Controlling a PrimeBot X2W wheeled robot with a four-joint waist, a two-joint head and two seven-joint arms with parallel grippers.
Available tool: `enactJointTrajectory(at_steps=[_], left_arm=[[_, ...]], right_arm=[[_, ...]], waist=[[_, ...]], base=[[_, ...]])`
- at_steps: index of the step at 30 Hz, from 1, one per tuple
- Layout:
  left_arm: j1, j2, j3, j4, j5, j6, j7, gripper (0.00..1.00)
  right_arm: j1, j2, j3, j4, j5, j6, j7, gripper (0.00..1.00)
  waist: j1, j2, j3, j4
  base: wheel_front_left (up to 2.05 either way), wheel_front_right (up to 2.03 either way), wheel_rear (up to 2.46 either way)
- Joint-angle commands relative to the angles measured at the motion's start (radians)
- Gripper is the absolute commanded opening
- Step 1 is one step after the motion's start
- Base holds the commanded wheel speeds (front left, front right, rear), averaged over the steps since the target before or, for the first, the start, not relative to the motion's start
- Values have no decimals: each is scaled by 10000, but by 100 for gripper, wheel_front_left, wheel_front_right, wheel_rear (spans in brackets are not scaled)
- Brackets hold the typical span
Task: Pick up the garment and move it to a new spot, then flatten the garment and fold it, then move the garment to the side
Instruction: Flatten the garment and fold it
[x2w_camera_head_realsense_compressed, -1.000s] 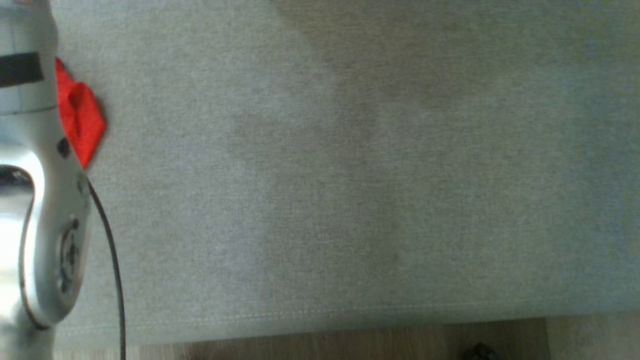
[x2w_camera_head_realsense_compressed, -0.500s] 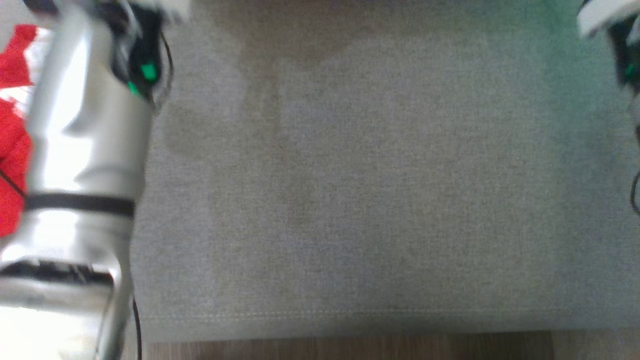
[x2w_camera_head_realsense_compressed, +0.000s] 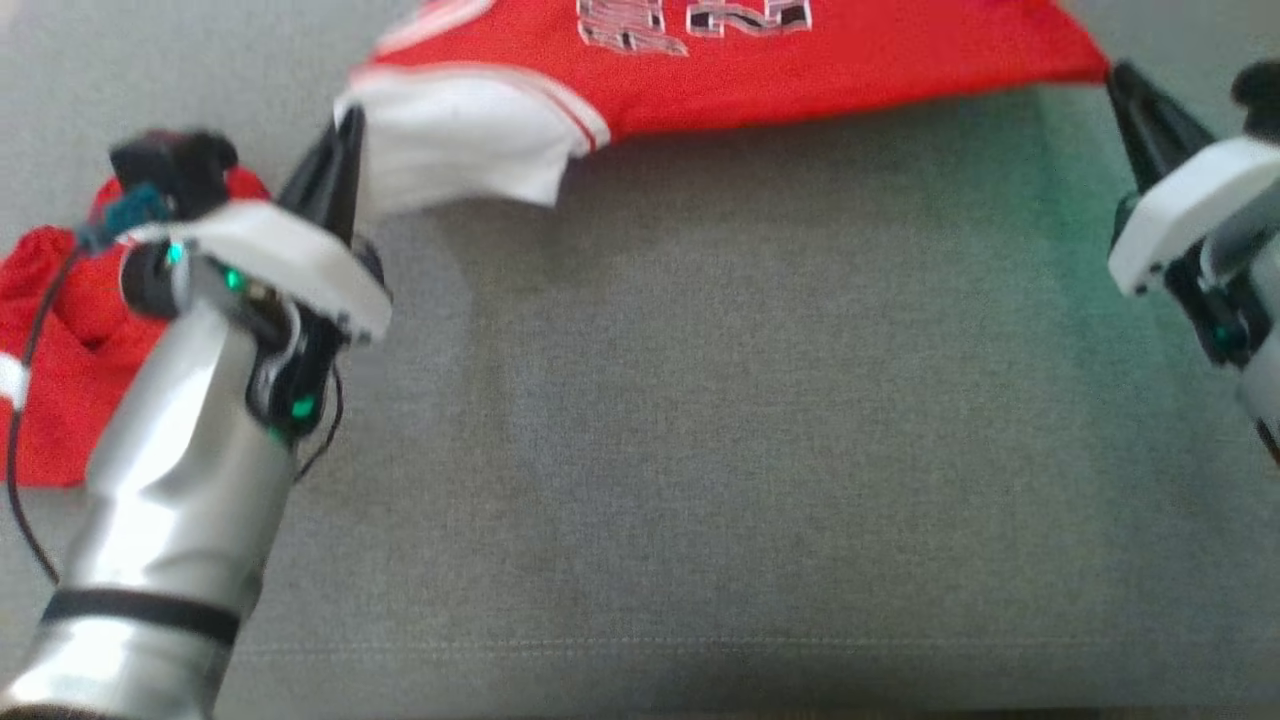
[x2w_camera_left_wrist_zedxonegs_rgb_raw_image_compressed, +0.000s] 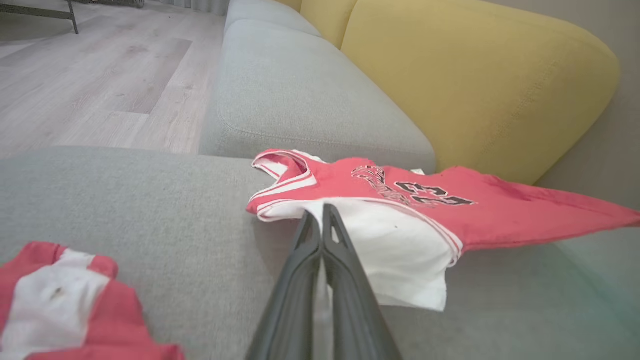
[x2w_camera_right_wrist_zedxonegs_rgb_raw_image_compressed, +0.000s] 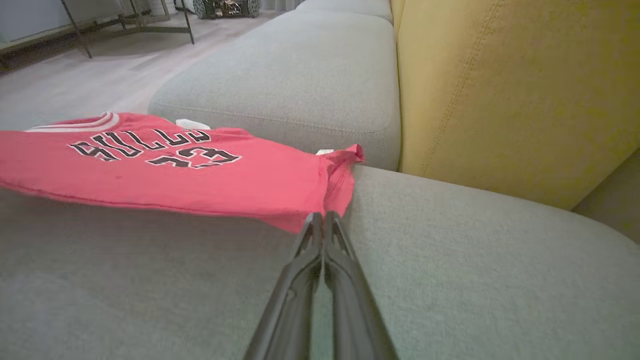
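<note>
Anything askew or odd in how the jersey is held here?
Yes. The jersey is stretched between the left gripper and right gripper, but near the left one a white flap droops, turned over. A second red garment lies crumpled left on the sofa seat.

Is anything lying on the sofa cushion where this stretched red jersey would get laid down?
Nothing visible does. The Bulls jersey is stretched between the left gripper and right gripper, and the grey seat cushion under it is bare. A second red garment lies off to the robot's left, clear of that patch.
</note>
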Motion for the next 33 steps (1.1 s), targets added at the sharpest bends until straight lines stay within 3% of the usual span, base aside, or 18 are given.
enactJointTrajectory(at_steps=[1, 23, 33], left_arm=[[-160, 536, 218, -420, -94, -59, 55, 0], [2384, 2158, -1381, -2846, -1407, -61, 1965, 0], [3827, 3196, -1596, -4249, -2596, -61, 2824, 0]], right_arm=[[203, -296, 144, -187, 109, 75, 37, 0], [1731, -1367, 2430, -498, 2414, 75, 1896, 0], [2676, -2260, 3396, -1933, 3975, 75, 3187, 0]], waist=[[1, 0, -227, -18], [1, 0, -1810, -16], [1, 0, -2506, -191]], base=[[0, 0, 0], [0, 0, 0], [0, 0, 0]])
